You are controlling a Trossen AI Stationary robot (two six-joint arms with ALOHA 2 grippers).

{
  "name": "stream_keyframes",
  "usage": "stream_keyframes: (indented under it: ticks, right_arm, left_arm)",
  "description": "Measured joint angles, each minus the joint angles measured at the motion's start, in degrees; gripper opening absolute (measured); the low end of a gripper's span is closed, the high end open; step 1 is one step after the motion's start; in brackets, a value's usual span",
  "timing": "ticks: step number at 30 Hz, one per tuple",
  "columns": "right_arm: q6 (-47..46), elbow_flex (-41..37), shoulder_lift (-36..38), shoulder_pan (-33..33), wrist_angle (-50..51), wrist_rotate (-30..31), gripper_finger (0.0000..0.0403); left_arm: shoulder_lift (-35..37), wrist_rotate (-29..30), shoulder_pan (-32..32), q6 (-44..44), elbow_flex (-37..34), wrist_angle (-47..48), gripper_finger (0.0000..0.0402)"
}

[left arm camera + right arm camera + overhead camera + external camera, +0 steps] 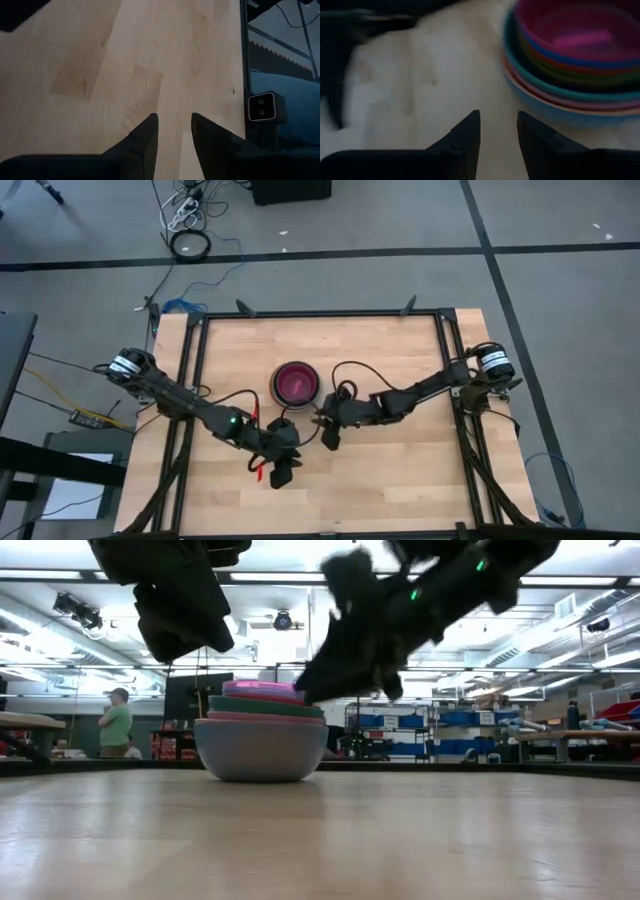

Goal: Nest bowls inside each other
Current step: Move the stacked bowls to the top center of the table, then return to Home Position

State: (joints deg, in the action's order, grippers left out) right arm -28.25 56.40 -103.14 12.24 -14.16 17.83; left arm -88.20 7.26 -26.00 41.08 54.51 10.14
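Already stacked, the bowls (296, 382) sit as one nested pile near the middle of the worktop (400, 480), a little toward its far edge, with a magenta bowl innermost and a pale blue-grey one outermost. Rims of teal, pink, green and orange show between them in the right wrist view. No loose bowl is visible anywhere on the wood. Just on the near side of the pile, the right hand (328, 438) hangs with its fingers parted and nothing between them. Beside it, toward the near edge, the left hand (278, 471) is likewise released and empty over bare boards. Judging by the single pile, the nesting looks finished or all but finished; the next move probably calls only for both arms to draw clear without nudging the pile.
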Motion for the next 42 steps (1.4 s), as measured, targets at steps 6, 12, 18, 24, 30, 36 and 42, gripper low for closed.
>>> stream_keyframes:
  ticks: [6, 12, 18, 24, 30, 36, 42]
  right_arm:
    - [6.21, 0.0, 5.7, 3.73, 0.7, 1.08, 0.0114]
    - [14.46, -0.04, 14.01, 7.13, 0.87, 3.74, 0.0113]
    - [24.83, -0.04, 25.23, 9.53, 0.35, 4.93, 0.011]
    - [27.76, -0.04, 36.54, 10.16, 0.42, 1.84, 0.0111]
    - [30.34, 1.96, 43.0, -0.42, 3.87, -13.08, 0.011]
    - [30.11, 9.23, 45.24, -14.76, 15.49, -28.31, 0.0111]
    - [30.75, 11.4, 53.36, -21.64, 23.43, -35.49, 0.0111]
  left_arm:
    - [1.4, 1.08, 0.02, -2.43, 3.85, 0.18, 0.0127]
    - [5.81, 9.76, 0.07, -11.63, 8.94, 1.67, 0.0127]
    - [10.29, 16.99, 0.08, -26.07, 13.36, -3.56, 0.0127]
    - [10.71, 16.69, 0.11, -39.9, 14.37, -16.28, 0.0127]
    - [10.82, 4.58, 13.01, -46.66, 14.47, -24.85, 0.0127]
    - [12.56, -10.54, 31.18, -43.53, 14.37, -20.29, 0.0127]
    - [20.81, -19.1, 42.4, -41.66, 11.82, -16.04, 0.0127]
